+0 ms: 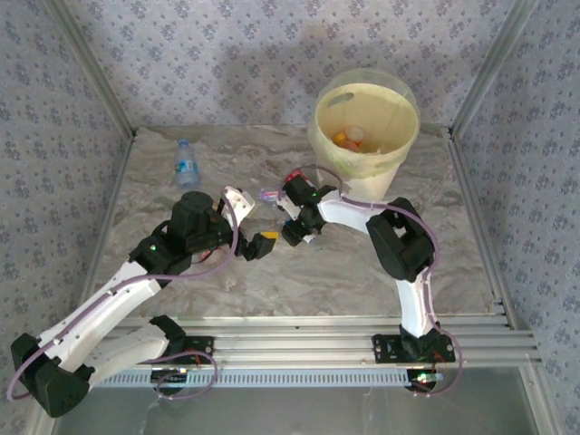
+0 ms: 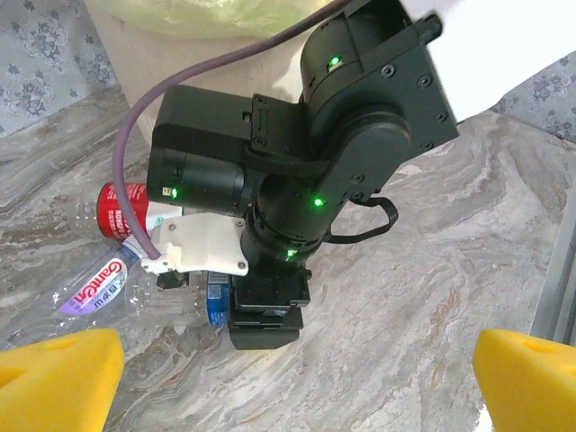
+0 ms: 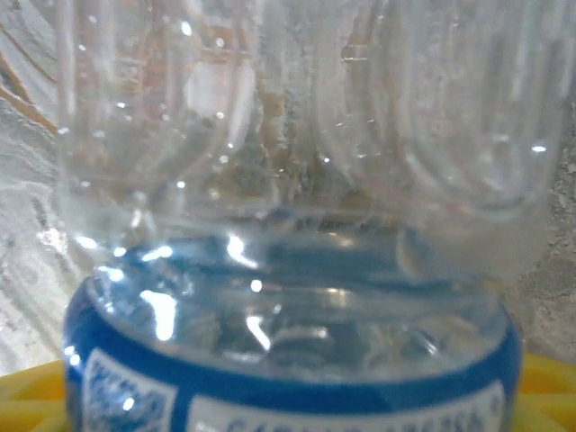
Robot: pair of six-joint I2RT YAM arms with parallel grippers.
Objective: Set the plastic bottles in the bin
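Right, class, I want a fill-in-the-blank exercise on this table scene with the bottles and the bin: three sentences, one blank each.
1. The bin stands on the far ___ side of the table.
2. The left gripper has ___ fingertips, set wide apart.
3. The bottle just before the right wrist camera wears a ___ label.
Missing words: right; yellow; blue.

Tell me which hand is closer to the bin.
Right. The right hand is a little in front of the bin; the left hand sits beyond it, farther toward the near left.
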